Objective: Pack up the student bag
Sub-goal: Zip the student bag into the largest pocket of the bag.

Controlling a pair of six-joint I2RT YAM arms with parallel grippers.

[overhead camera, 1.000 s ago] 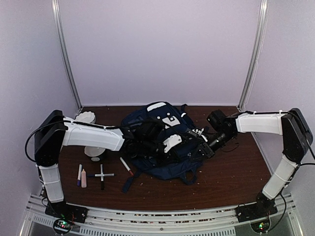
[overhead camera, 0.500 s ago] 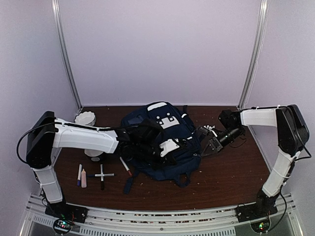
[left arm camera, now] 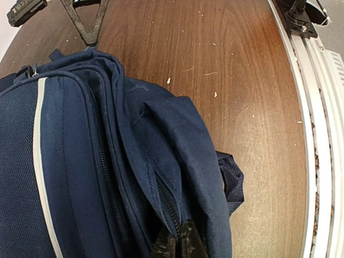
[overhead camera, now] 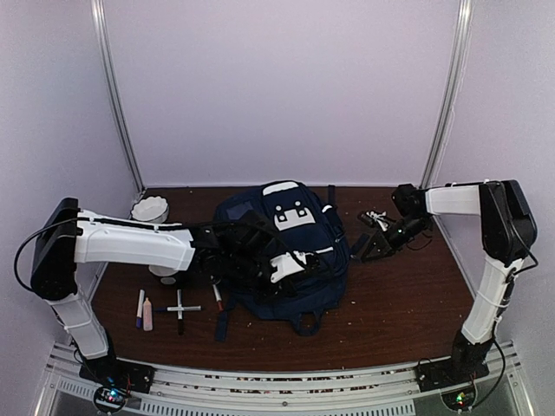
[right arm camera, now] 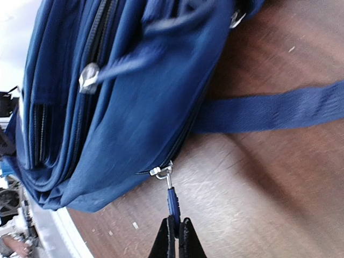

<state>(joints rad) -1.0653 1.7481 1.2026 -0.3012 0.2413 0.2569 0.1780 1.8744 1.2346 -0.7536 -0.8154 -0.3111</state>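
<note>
The student bag (overhead camera: pixel 299 251), navy with white stripes and patches, lies in the middle of the table. My left gripper (overhead camera: pixel 260 264) reaches in from the left and is shut on the bag's fabric beside a zip; in the left wrist view the dark fingertips (left arm camera: pixel 189 243) pinch the folded edge of the bag (left arm camera: pixel 80 177). My right gripper (overhead camera: pixel 357 250) is at the bag's right side. In the right wrist view it (right arm camera: pixel 176 236) is shut on a blue zip pull (right arm camera: pixel 172 204) hanging from a metal slider at the bag's (right arm camera: pixel 123 107) lower edge.
A white bowl (overhead camera: pixel 149 208) stands at the back left. A white round object (overhead camera: pixel 165 273) sits under my left arm. Several markers (overhead camera: pixel 143 308) and a crossed pair of pens (overhead camera: pixel 179 308) lie at the front left; a red-tipped marker (overhead camera: pixel 217 296) lies by the bag. A blue strap (right arm camera: pixel 279 110) crosses the wood.
The bag has shifted slightly left. My right arm has folded back toward the right, still holding the zip pull. My left arm has moved left along the bag.
</note>
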